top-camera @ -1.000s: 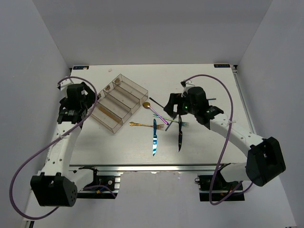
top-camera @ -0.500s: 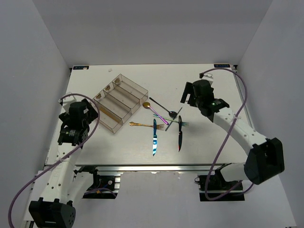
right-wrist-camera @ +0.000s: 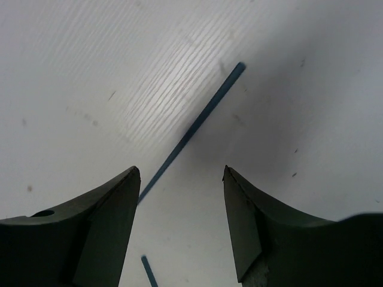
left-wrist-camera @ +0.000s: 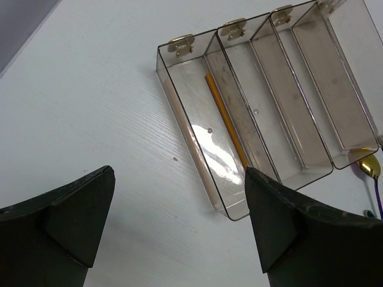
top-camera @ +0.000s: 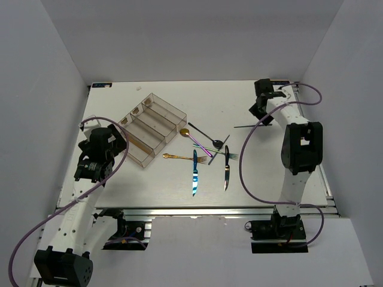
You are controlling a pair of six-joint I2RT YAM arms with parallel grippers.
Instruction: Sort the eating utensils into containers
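Picking up the stray dark chopstick [right-wrist-camera: 197, 122] looks like the step in hand. It lies flat at the upper right of the overhead view, well apart from the tray [top-camera: 164, 142] at centre left. The right gripper [right-wrist-camera: 181, 172] is still above it, jaws apart, gripping nothing; next it should close squarely on the shaft. The left gripper [left-wrist-camera: 179, 174] hangs wide open and empty.

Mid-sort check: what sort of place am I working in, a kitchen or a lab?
Most likely a lab test cell, not a kitchen: a white table boxed in by plain white walls, an aluminium rail along its near edge, and utensils laid loose beside a clear organiser tray.
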